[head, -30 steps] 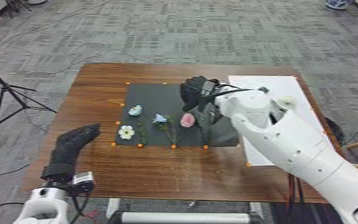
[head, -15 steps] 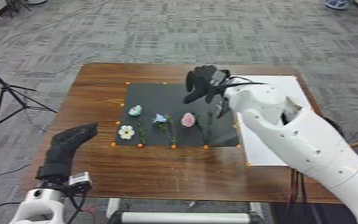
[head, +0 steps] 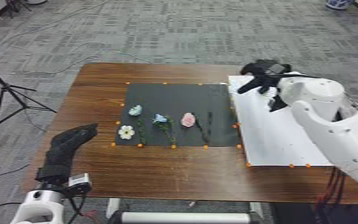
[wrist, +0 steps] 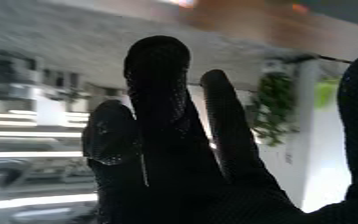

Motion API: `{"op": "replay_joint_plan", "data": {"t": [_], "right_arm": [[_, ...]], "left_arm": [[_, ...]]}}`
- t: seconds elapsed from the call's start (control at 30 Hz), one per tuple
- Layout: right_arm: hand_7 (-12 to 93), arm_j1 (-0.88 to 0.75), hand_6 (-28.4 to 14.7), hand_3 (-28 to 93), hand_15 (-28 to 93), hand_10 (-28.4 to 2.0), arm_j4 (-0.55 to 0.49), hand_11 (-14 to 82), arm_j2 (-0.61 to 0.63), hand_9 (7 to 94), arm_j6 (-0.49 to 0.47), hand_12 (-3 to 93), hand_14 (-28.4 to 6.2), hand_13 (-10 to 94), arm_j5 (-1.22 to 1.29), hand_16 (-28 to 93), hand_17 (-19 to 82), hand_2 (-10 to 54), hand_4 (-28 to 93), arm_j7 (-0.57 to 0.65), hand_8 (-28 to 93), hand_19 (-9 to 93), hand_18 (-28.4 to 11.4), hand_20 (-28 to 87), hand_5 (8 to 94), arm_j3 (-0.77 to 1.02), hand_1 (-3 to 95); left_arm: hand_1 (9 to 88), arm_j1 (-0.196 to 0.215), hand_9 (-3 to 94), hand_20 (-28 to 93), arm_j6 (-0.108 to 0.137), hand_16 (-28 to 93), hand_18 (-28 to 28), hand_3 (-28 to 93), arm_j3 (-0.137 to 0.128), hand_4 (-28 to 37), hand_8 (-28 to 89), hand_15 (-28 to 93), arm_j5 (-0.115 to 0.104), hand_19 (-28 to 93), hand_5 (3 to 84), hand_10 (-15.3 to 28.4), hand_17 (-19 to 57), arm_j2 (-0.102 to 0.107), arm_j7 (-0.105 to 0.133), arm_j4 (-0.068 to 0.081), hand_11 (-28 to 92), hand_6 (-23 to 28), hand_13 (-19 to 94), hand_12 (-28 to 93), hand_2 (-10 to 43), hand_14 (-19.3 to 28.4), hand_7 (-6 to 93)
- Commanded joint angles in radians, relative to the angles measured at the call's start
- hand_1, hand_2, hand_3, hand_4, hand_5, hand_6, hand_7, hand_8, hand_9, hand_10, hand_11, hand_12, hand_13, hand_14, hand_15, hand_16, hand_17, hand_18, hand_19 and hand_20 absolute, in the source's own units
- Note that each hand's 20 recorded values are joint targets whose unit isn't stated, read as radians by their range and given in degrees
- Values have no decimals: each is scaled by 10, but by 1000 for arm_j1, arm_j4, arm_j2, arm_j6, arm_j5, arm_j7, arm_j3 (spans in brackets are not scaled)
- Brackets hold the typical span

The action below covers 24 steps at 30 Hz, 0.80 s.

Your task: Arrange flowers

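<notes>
My right hand [head: 266,70] is over the far end of the white sheet [head: 269,135], holding nothing visible; in the right wrist view the same hand [wrist: 171,150] has its fingers straight and its thumb spread apart. Stemmed flowers lie side by side on the dark mat [head: 177,95]: a pale blue bud [head: 135,110], a blue flower [head: 161,119] and a pink flower [head: 189,120]. A white bloom [head: 126,132] lies near the mat's left edge. A thin dark stem [head: 210,120] lies right of the pink one. My left hand [head: 67,145] is open at the table's left side.
Small orange markers line the mat and the sheet on the brown table [head: 158,170]. My right arm [head: 322,100] covers part of the sheet's right side. A black tripod [head: 8,87] stands on the floor left of the table.
My right hand has moved right, from above the mat to the far end of the white sheet, uncovering the mat's right part. The flowers on the mat and my left hand look unmoved.
</notes>
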Motion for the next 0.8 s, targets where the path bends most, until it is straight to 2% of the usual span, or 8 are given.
{"op": "replay_joint_plan", "data": {"t": [0.03,0.13,0.37,0.4,0.5,0.8], "right_arm": [[94,-75,-28,621,530,-172,80,74,32,539,15,187,-85,764,-48,338,485,-95,-144,61,-43,914,-192,499,449,55,220],[98,-91,-27,624,535,-169,104,75,27,547,17,186,-85,769,-70,337,489,-95,-145,74,-43,917,-191,497,454,83,225],[106,-106,-25,630,543,-165,144,77,35,552,51,188,-84,771,-85,338,491,-95,-149,93,-46,923,-190,492,456,134,231],[106,-117,-25,631,546,-165,139,77,44,553,60,188,-85,771,-82,339,492,-95,-150,103,-46,924,-190,492,456,148,232],[110,-137,-24,632,555,-161,149,79,43,556,72,190,-86,771,-78,339,492,-95,-152,120,-47,926,-189,490,458,183,236],[120,-183,-23,645,571,-155,212,82,-4,574,31,194,-81,776,-117,333,501,-95,-157,119,-51,932,-188,488,464,201,264]], "left_arm": [[293,7,502,153,52,-1,120,663,10,-258,-108,175,-9,111,533,136,40,1,41,-6,196,-22,381,100,-53,158,175],[294,5,503,155,34,-3,119,663,9,-258,-109,178,-3,111,533,137,40,-4,32,-5,195,-22,382,99,-52,159,177],[293,14,501,156,32,-4,121,663,7,-259,-110,178,2,110,534,136,38,-10,29,-9,194,-24,379,99,-51,159,177],[293,5,501,156,27,-4,121,663,9,-258,-110,178,1,109,534,136,38,-7,28,-5,194,-24,378,99,-52,159,177],[293,9,501,156,22,-4,121,664,6,-259,-110,177,6,109,535,136,38,-11,23,-8,194,-24,379,99,-52,159,177],[293,20,500,156,15,-4,122,661,3,-259,-110,174,5,109,535,136,37,-19,19,-12,193,-26,377,99,-50,159,177]]}}
